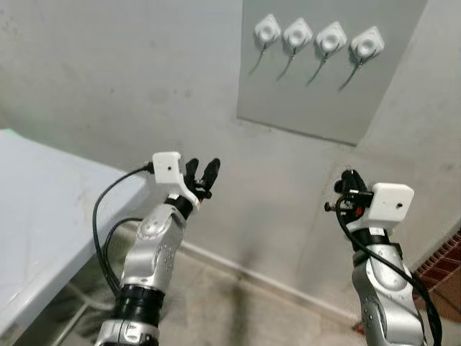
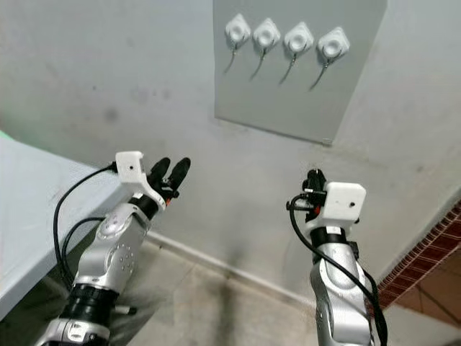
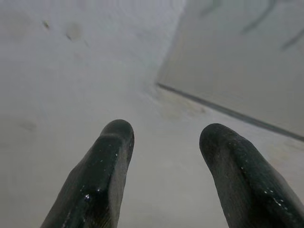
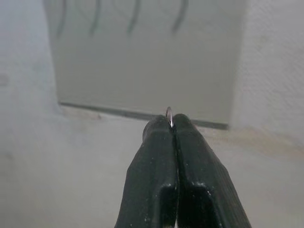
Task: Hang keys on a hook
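Right wrist view: the right gripper (image 4: 172, 124) has its black fingers pressed together on a thin silver metal key ring (image 4: 168, 114).
Both arms are raised toward a smooth grey wall panel (image 1: 317, 94) bearing four white square-based hooks (image 1: 317, 40); the left gripper (image 1: 204, 173) is parted and empty, beside a pale tabletop (image 1: 43, 209).

Four white hooks (image 1: 317, 37) sit on a grey panel (image 1: 317, 101); black fingers (image 3: 102, 175), silver arms (image 1: 155, 245) (white camera housings), pale worktop (image 1: 36, 216).
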Controlling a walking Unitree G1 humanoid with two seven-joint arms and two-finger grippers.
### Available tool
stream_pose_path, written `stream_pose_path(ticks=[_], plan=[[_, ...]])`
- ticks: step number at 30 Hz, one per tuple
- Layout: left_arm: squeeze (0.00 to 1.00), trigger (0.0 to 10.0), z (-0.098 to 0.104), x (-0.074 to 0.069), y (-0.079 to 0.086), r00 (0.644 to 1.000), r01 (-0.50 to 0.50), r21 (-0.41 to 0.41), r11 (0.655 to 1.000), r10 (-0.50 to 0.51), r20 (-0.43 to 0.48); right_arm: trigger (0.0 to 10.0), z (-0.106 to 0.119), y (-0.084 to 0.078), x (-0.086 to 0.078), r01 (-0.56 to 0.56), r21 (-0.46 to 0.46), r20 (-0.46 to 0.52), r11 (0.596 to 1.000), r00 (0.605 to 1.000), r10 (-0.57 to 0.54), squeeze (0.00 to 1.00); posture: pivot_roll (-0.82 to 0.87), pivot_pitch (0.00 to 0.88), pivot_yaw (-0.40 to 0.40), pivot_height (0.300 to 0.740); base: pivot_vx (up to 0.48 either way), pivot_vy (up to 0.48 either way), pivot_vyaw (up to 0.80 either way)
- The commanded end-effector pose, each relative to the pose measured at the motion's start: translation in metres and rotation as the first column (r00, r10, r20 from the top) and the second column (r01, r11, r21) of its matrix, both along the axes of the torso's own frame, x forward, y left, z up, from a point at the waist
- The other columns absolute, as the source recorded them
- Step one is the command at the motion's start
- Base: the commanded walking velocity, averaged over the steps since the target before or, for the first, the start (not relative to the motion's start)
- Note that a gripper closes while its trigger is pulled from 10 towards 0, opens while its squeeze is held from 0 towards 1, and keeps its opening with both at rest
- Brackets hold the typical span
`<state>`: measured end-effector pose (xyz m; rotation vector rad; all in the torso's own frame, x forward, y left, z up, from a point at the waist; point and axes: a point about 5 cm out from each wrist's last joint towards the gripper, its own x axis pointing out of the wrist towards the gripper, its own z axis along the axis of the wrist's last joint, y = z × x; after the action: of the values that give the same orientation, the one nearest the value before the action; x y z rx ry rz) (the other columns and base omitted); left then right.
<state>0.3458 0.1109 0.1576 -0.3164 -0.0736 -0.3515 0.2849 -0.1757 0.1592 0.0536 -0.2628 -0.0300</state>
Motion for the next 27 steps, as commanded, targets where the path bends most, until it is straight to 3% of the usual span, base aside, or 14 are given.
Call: stream_pose_path(ticks=[1, 19, 27], plan=[[0.0, 10.0, 0.0005, 0.0001, 0.0027, 1.0, -0.007, 0.009, 1.0, 0.007, -0.001, 10.0, 0.0066, 0.0033, 0.0005, -0.012, -0.01, 0.024, 1.0, 1.0, 0.012, 0.0, -0.02, 0.069, 0.025, 0.74, 0.352, 0.0, 0.0], [0.0, 10.0, 0.0015, -0.0001, 0.0017, 1.0, -0.006, -0.008, 1.0, 0.006, -0.004, 10.0, 0.0065, 0.0044, 0.0011, -0.013, -0.01, 0.025, 1.0, 1.0, 0.013, 0.0, -0.01, 0.067, 0.026, 0.74, 0.345, 0.0, 0.0], [0.0, 10.0, 0.0072, -0.0011, -0.0053, 0.999, 0.03, 0.003, 1.0, -0.03, 0.018, 10.0, 0.005, 0.0046, 0.0029, -0.013, -0.002, 0.004, 1.0, 1.0, 0.013, 0.0, -0.01, 0.067, 0.021, 0.74, 0.0, 0.0, 0.0]])
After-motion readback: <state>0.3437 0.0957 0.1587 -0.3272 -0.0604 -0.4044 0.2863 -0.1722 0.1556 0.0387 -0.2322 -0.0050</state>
